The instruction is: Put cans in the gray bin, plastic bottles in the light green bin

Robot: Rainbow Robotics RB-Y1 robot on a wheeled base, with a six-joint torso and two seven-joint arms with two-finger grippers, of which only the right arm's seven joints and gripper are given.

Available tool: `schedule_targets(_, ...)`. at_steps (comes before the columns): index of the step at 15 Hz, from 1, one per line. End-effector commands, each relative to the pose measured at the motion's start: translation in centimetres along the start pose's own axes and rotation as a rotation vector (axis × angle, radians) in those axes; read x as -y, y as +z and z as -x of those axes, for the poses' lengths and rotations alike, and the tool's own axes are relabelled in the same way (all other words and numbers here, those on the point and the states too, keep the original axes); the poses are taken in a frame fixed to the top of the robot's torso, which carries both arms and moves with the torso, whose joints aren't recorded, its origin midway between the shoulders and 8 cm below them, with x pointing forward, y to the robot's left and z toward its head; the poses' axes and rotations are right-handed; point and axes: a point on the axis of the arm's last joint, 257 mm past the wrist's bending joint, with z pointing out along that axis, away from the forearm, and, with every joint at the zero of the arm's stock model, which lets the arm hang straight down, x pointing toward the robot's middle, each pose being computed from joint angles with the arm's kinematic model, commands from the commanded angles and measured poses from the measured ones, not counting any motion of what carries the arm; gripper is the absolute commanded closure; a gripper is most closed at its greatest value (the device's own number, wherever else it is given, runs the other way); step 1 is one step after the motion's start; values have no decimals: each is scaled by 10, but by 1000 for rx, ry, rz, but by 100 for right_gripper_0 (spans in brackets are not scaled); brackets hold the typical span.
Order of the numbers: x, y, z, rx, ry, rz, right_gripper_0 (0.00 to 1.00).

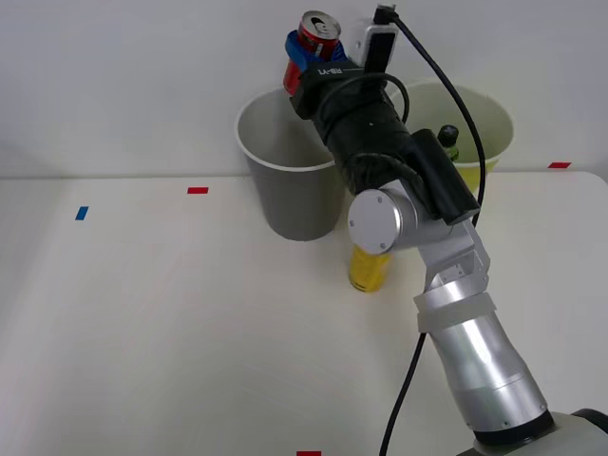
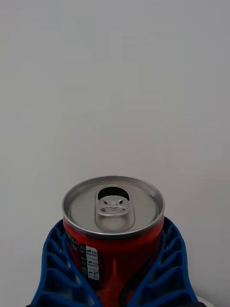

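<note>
A short red can (image 1: 316, 38) with a silver top is held in the air above the back rim of the gray bin (image 1: 290, 180). My right gripper (image 1: 302, 52) is shut on it, blue ribbed fingers (image 2: 57, 268) wrapped around its sides. The wrist view looks at the can (image 2: 113, 225) upright, its pull tab and opened mouth facing the camera. To the right of the gray bin stands the light green bin (image 1: 480, 133), with the black cap and dark green top of a plastic bottle (image 1: 448, 141) showing inside it.
A yellow can-like object (image 1: 369, 269) stands on the white table (image 1: 171, 323) in front of the bins, partly behind my arm. Red tape marks (image 1: 197, 190) and a blue tape mark (image 1: 82, 213) lie on the table. A white wall is behind.
</note>
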Motion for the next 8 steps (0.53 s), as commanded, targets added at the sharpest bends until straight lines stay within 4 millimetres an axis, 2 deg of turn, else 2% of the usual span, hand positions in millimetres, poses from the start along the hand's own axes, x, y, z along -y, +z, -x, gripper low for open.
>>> schedule_targets(1,-2,0,-1,-1,-3,3,100)
schedule_targets(6,-1,0,0,-1,-4,2,100)
schedule_targets(7,0,0,1,3,-4,-1,90)
schedule_targets(8,0,0,1,3,-3,-1,63)
